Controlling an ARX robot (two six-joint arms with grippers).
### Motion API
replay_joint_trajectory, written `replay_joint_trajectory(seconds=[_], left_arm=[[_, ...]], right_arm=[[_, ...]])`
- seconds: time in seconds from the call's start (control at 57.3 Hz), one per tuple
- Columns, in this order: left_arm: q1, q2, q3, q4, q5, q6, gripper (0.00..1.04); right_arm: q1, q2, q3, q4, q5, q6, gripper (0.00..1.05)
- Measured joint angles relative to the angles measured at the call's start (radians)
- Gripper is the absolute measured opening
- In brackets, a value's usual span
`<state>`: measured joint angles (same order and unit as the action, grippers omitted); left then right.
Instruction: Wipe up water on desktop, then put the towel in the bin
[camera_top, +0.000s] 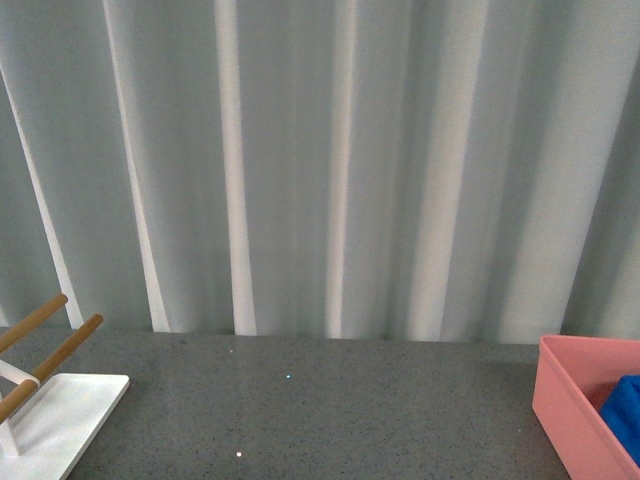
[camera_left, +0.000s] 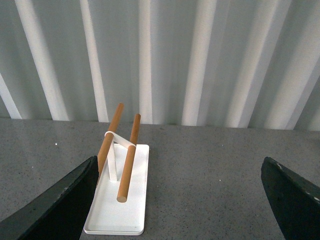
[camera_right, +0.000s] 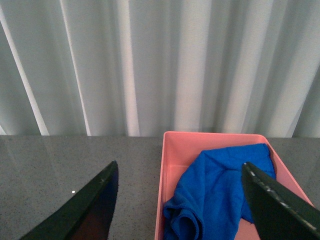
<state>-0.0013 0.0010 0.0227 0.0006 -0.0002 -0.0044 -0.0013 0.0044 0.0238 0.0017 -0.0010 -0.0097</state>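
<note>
Seemingly, the task is being brought to its close. The towel (camera_right: 215, 192) is being held by nothing: it is lying crumpled inside the bin (camera_right: 172, 150), spread over much of the floor and bunched toward the nearer wall, as shown in the right wrist view. In the front view only a blue corner is being glimpsed over the pink rim at the right edge.

The right gripper (camera_right: 182, 210) is being kept spread wide and empty, with one finger showing over the bin and the other over the desktop (camera_top: 330, 400). The left gripper (camera_left: 180, 200) is likewise being held wide apart with nothing between its fingers, and it is being pointed toward the white rack with wooden rods (camera_left: 120, 200), which is standing on the desktop well apart from the bin.

No pooled water is being shown on the grey surface; only a few tiny bright specks are being seen, and whether these are droplets or reflections cannot be told. Little, by this judgement, is being left to do.
</note>
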Motion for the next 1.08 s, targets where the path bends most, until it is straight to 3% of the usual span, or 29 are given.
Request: replay_joint_trajectory(seconds=[0.157, 1.083], left_arm=[[0.000, 0.000, 0.000, 0.000, 0.000, 0.000, 0.98], [0.000, 0.000, 0.000, 0.000, 0.000, 0.000, 0.98]], right_arm=[[0.000, 0.000, 0.000, 0.000, 0.000, 0.001, 1.00], [0.000, 0.000, 0.000, 0.000, 0.000, 0.004, 0.98]])
